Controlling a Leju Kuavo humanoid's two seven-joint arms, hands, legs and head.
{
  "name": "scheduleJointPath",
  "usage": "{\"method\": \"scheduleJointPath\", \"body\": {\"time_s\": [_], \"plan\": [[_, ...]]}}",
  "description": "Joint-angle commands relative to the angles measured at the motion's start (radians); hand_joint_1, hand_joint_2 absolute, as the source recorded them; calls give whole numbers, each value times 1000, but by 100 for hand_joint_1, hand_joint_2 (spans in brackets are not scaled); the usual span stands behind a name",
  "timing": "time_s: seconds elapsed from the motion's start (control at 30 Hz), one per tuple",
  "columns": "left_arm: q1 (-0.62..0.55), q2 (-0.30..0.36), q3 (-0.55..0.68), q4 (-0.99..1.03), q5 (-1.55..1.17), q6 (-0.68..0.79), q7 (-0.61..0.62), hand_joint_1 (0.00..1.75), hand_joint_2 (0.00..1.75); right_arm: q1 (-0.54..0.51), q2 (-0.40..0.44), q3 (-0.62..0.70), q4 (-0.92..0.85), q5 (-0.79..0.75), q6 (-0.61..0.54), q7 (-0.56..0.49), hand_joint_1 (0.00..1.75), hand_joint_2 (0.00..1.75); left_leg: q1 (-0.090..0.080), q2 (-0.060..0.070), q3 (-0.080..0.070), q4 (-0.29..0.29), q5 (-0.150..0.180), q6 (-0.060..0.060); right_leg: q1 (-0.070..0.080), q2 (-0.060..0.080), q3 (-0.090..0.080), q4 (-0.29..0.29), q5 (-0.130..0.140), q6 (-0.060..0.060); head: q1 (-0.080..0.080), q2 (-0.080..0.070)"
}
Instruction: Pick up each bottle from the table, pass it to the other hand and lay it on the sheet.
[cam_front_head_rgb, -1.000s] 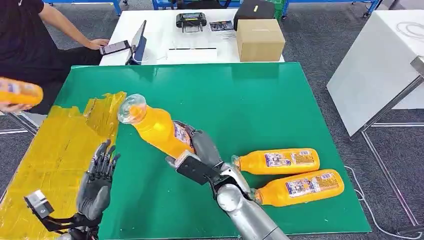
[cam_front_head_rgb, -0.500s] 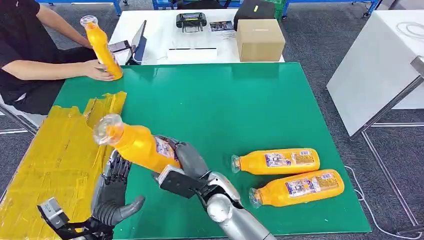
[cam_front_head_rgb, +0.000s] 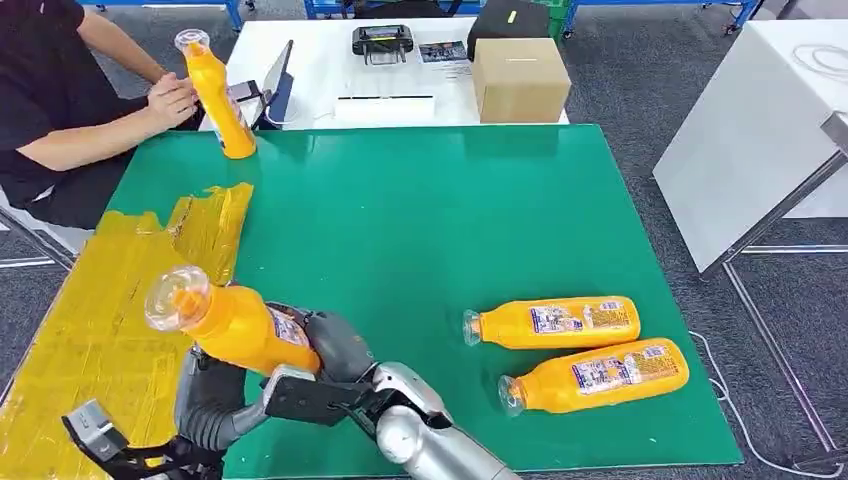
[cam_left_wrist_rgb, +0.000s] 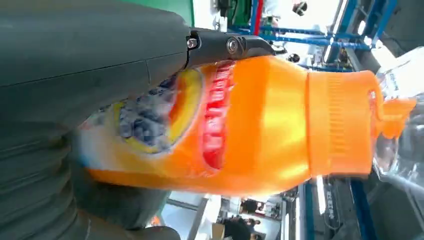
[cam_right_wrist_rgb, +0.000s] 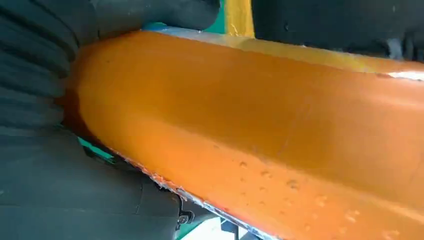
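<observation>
Both silver arms come in low at the near edge of the green table and meet over its near left part, beside the yellow sheet. The right arm reaches across to the left, and the right hand wraps around the lower body of the held bottle, which tilts up and to the left with its clear cap over the edge of the sheet. The left hand sits just under and behind the bottle, palm up. In the left wrist view the left hand lies against the labelled side of the held bottle, with a dark finger laid along its top edge and the thumb curving under it. In the right wrist view the fingers curl around the orange body of the held bottle. So only the right hand grips this bottle.

Two lying bottles rest side by side on the table's near right, well apart from the hands. An upright bottle stands at the far left corner, with a person's hand beside it
</observation>
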Motion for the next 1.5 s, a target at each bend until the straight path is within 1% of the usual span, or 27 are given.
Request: {"method": "scheduleJointPath", "body": {"time_s": [0.03, 0.1, 0.43, 0.6, 0.63, 0.67, 0.7, 0.77, 0.87, 0.93, 1.03, 1.07, 1.1, 1.17, 1.2, 1.23, 1.37, 1.4, 1.43, 1.47, 1.5], "plan": [[-67, 16, -17, 81, 4, -14, 16, 0, 175, -29, 17, 185, 135, 8, 15, 10, 175, 175, 0, -2, 2, -2, 0, 0, 1, -2, 3, -2, 0, -1, 1, 0], [-67, 16, -17, 81, 4, -14, 16, 0, 175, -29, 17, 185, 135, 8, 15, 10, 175, 175, 1, -1, 3, -1, -1, -1, 2, -1, 4, -2, 0, -1, 0, 0], [-67, 16, -17, 81, 4, -14, 16, 0, 175, -29, 17, 185, 135, 8, 15, 10, 175, 175, 0, -2, 1, -1, 0, 0, 1, -2, 2, -1, 0, 0, 0, 0], [-78, 10, 7, 102, 21, -10, 29, 0, 175, -37, 17, 201, 154, -4, 11, 9, 175, 175, 1, -2, 2, -1, 0, 0, 1, -2, 3, -2, 0, -1, 0, 0], [-81, 6, 16, 109, 34, -13, 30, 68, 175, -38, 17, 204, 160, -7, 9, 12, 175, 175, 0, -2, 2, -1, 0, 0, 1, -2, 2, -1, 0, -1, 0, 0], [-81, 2, 21, 110, 41, -19, 30, 175, 175, -40, 17, 208, 164, -10, 7, 12, 175, 175, 0, -2, 1, -1, 0, 0, 0, -2, 1, -1, 0, 0, 0, 0], [-81, 0, 23, 111, 46, -25, 30, 175, 175, -41, 17, 210, 166, -13, 7, 12, 175, 175, 1, -2, 3, -1, 0, -1, 1, -2, 3, -2, 0, -1, 0, 0], [-81, -2, 27, 111, 51, -31, 30, 175, 175, -42, 17, 211, 170, -16, 5, 12, 175, 175, 0, -2, 1, -1, 0, 0, 0, -2, 1, -1, 0, 0, 0, 0], [-82, -2, 27, 110, 51, -31, 30, 175, 175, -43, 17, 210, 170, -16, 5, 12, 175, 175, 2, -3, 3, -1, 0, -1, 2, -3, 4, -3, -1, -1, 0, 0], [-82, -1, 28, 109, 51, -31, 30, 175, 175, -45, 17, 209, 170, -16, 5, 12, 175, 175, 1, -3, 2, -1, 0, 0, 1, -2, 2, -2, -1, -1, 0, 0], [-78, -6, 32, 99, 54, -38, 26, 175, 175, -41, 16, 193, 174, -16, -1, 15, 175, 175, 2, -3, 3, -1, -1, 0, 2, -3, 4, -3, -1, -1, 0, 0], [-77, -6, 33, 96, 49, -35, 24, 175, 175, -39, 15, 186, 172, -16, -3, 14, 175, 175, 1, -2, 1, -1, 0, 0, 1, -2, 1, -1, 0, 0, 0, 0], [-77, -6, 33, 94, 48, -36, 23, 175, 175, -37, 12, 178, 169, -15, -6, 14, 175, 175, 1, -3, 2, -1, 0, 0, 2, -3, 3, -2, -1, -1, 0, 0], [-77, -5, 32, 94, 46, -39, 23, 175, 175, -34, 7, 166, 162, -14, -8, 14, 175, 175, 1, -2, 1, -1, 0, 0, 1, -2, 1, -1, 0, 0, 0, 0], [-77, -5, 32, 94, 46, -40, 23, 175, 175, -34, 6, 163, 162, -15, -10, 15, 175, 175, 2, -4, 3, -1, -1, 0, 3, -3, 5, -3, -1, -1, 0, 0], [-79, -3, 31, 94, 46, -42, 22, 175, 175, -33, 2, 153, 157, -17, -16, 17, 175, 175, 1, -3, 1, -1, 0, 0, 1, -3, 2, -2, 0, 0, 0, 0], [-76, 0, 29, 81, 44, -43, 27, 175, 175, -21, -14, 108, 133, -17, -39, 24, 175, 175, 0, -3, 0, -1, 0, 0, 1, -3, 1, -1, 0, 0, 0, 0], [-75, 3, 26, 74, 41, -41, 30, 175, 175, -16, -20, 94, 124, -17, -47, 22, 175, 175, 2, -5, 3, -1, 0, 0, 2, -4, 5, -3, -1, -1, 0, 0], [-74, 9, 20, 62, 33, -34, 31, 175, 175, -6, -30, 72, 109, -12, -57, 18, 175, 175, 1, -4, 1, -1, 0, 0, 1, -4, 2, -2, -1, 0, 0, 0], [-74, 16, 14, 52, 26, -31, 34, 175, 175, 0, -38, 56, 98, -7, -62, 14, 175, 175, 2, -5, 3, -1, 0, 0, 2, -4, 4, -3, -1, -1, 0, 0], [-73, 21, 9, 42, 19, -26, 34, 175, 175, 7, -46, 39, 86, -4, -64, 11, 175, 175, 1, -4, 1, -1, 0, 0, 2, -4, 3, -3, -1, 0, 0, 0]]}}
